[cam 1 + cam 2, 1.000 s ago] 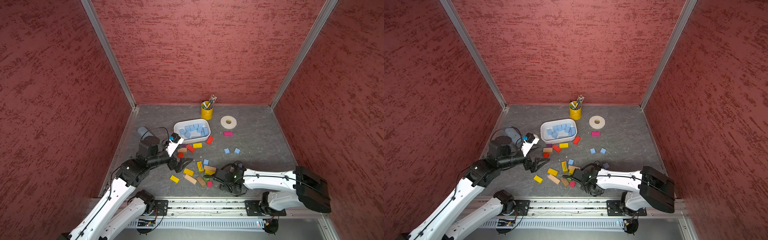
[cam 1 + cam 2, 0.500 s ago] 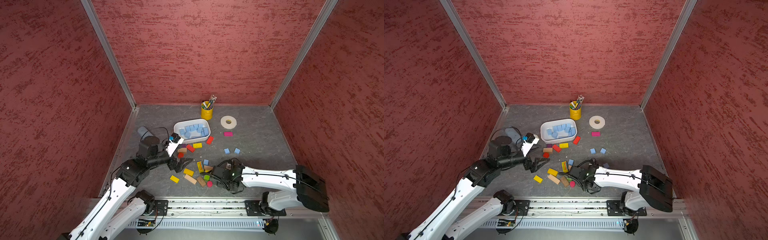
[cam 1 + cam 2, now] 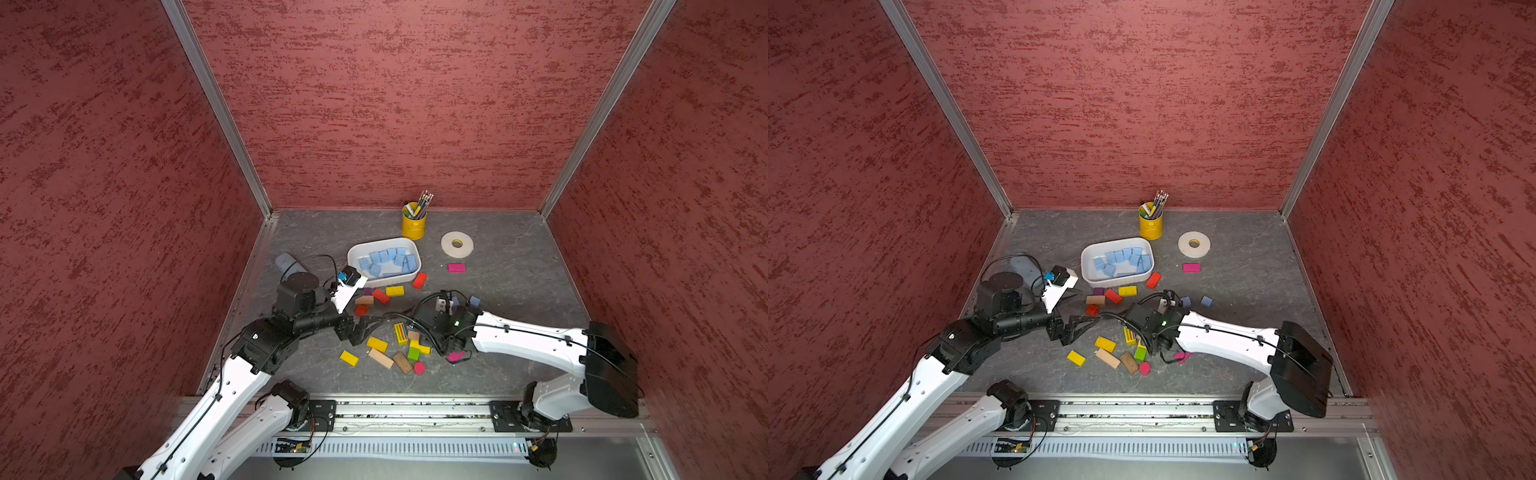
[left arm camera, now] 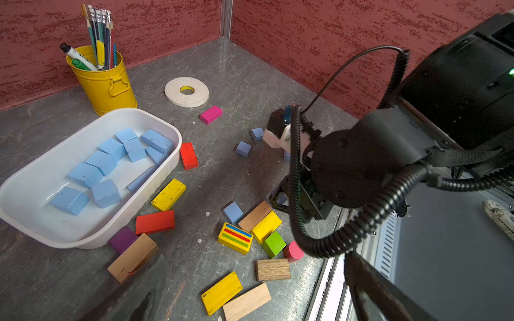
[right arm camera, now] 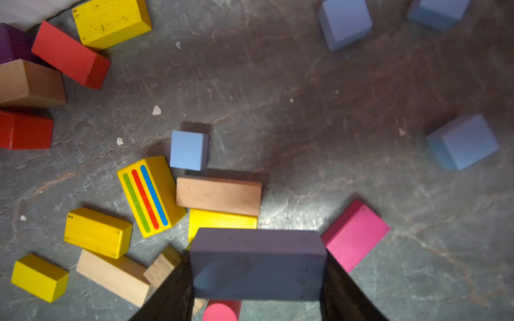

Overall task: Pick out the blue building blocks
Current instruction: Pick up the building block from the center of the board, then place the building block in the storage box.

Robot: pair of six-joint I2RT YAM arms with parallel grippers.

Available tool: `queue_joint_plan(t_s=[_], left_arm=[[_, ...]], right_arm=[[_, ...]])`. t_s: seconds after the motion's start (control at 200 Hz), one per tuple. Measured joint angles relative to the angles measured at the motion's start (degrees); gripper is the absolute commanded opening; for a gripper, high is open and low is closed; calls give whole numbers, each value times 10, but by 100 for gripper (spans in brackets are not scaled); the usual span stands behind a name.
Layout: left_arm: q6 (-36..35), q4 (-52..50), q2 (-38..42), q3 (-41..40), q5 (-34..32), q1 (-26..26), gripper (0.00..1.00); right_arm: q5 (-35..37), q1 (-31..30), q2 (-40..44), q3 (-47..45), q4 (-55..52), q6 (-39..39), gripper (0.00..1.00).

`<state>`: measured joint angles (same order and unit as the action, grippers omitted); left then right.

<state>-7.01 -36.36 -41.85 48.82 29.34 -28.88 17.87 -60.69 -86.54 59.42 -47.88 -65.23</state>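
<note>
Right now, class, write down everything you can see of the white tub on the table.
The white tub is an oblong, round-cornered dish of smooth, glossy plastic with a rolled rim. It sits upright and flat on the grey table. About ten light blue blocks lie loose inside, leaving part of its floor bare. A purple block appears to sit against its outer wall. The yellow pencil pot stands close behind it, and whether they touch is unclear.

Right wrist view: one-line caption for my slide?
Right gripper clamps a blue block above the table; a small blue cube sits beside the striped yellow block.
</note>
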Motion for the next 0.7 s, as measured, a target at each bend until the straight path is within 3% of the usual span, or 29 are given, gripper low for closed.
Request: queue_joint_plan(t_s=[0.701], left_arm=[[-2, 0, 30, -3, -61, 0, 100]], right_arm=[[10, 133, -191, 278, 78, 255, 39]])
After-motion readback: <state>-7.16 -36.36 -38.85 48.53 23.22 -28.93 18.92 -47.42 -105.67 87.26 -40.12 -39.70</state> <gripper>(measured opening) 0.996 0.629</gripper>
